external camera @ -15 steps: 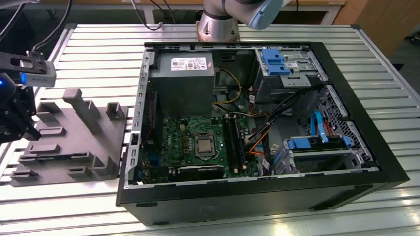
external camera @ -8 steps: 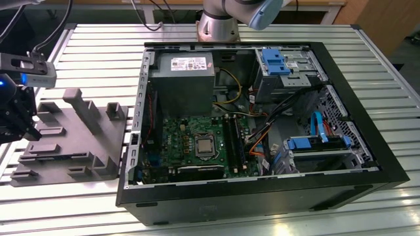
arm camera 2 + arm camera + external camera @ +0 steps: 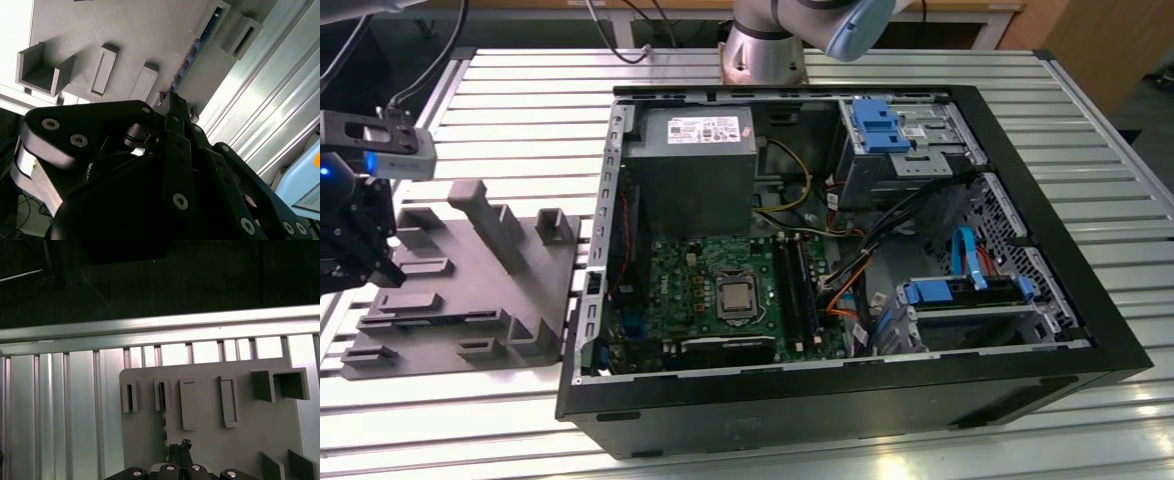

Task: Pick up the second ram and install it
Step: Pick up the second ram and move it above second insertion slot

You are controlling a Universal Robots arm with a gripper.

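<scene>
Jaws pressed tip to tip, the gripper (image 3: 172, 100) hangs just above the near end of the second ram (image 3: 192, 50). That blue stick stands on its long edge in a slot of the grey holder (image 3: 75, 30). In the exterior view the holder lies on the slatted metal table (image 3: 520, 90), at the exterior view's left of the open computer case (image 3: 854, 400).
</scene>
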